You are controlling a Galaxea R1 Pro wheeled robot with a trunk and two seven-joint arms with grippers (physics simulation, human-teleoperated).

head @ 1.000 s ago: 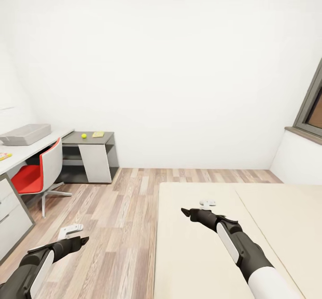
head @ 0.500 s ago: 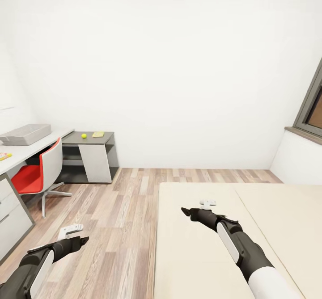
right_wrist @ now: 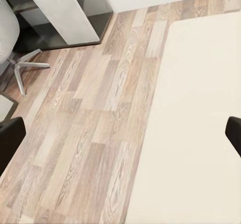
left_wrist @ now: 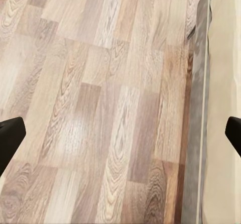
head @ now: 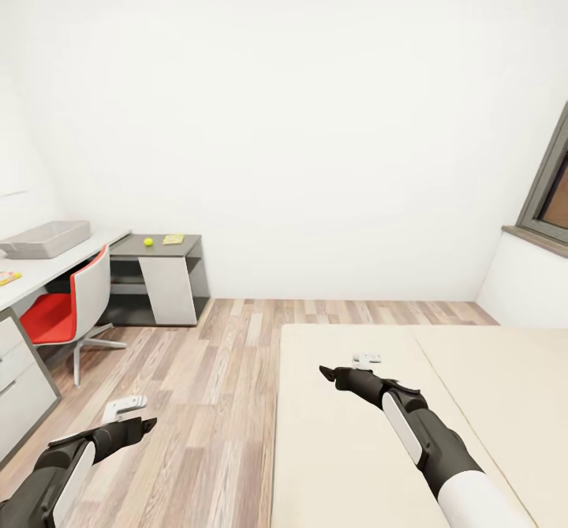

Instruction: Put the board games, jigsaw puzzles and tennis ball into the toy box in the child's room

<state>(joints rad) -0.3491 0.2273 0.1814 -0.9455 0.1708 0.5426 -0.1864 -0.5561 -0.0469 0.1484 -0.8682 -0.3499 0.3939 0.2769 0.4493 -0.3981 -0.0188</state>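
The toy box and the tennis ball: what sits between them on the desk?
In the head view, bare white desktop runs from the toy box to the desk's end; the tennis ball sits on the lower dark cabinet beyond.

**Legible Text and Markings**

No text, label, brand, number or sign can be read in any view. The flat yellow item (head: 173,238) on the dark-grey cabinet section (head: 189,241) and the yellow-and-red item (head: 8,277) at the edge of the white table (head: 55,264) both carry print, but each is too small and too blurred for characters to be resolved. The toy box (head: 43,238) presents plain grey walls without markings.
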